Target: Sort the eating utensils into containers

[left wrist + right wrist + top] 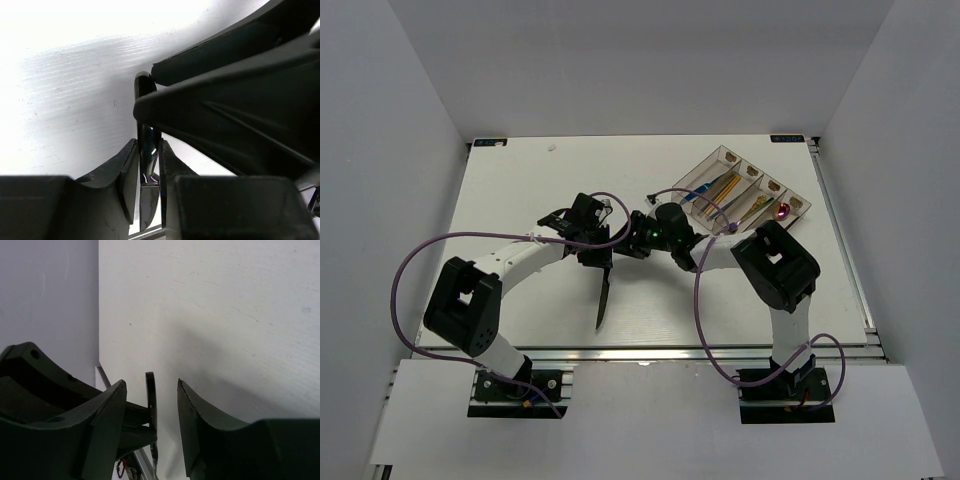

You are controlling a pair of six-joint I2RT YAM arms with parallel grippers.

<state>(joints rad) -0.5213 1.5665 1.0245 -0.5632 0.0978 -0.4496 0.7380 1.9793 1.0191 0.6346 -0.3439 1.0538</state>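
Observation:
My left gripper [597, 260] is shut on a black knife [603, 300], held above the table with its blade toward the near edge. In the left wrist view the knife [148, 150] is pinched between my fingers [125, 170]. My right gripper [623, 243] is open with its jaws either side of the knife's handle end [151, 390], not closed on it. The smoky-grey tray [700, 167] stands at the back right and holds blue utensils [720, 190], gold ones [752, 208] and a purple spoon [782, 211].
The two grippers meet close together over the middle of the white table [520, 190]. A purple cable [705, 330] loops from the right arm. Grey walls stand on the left, back and right.

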